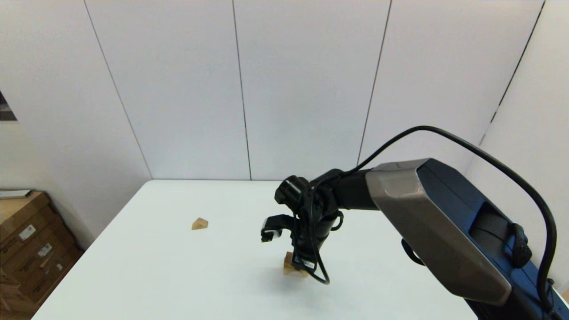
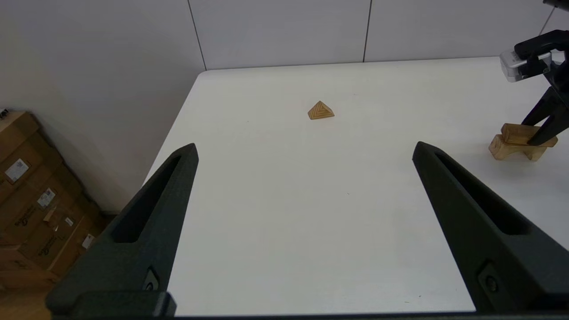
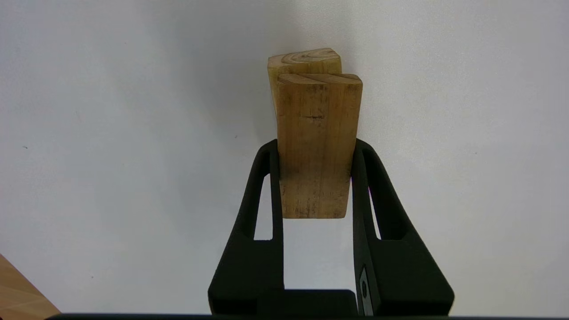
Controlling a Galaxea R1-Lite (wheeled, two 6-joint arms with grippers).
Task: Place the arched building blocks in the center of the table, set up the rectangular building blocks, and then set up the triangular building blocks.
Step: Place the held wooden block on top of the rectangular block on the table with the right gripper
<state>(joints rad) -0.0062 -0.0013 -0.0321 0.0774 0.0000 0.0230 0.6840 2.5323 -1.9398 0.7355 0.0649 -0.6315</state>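
Rectangular building blocks (image 3: 314,146) clamped at both sides between the right gripper (image 3: 314,153) fingers (image 3: 262,178), lying flat on top of the arched building blocks (image 2: 504,149) near the middle of the table (image 1: 178,275). Arch standing on its two feet, cut-out facing down. Triangular building blocks (image 1: 199,223) alone on the table, well apart toward the robot's left. Left gripper (image 2: 304,149) hovering over the table's near left part, fingers (image 2: 164,200) spread wide, holding nothing.

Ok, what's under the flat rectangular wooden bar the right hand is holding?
The light-wood arched block stands under the flat rectangular wooden bar, which the right hand grips. The bar rests on it.
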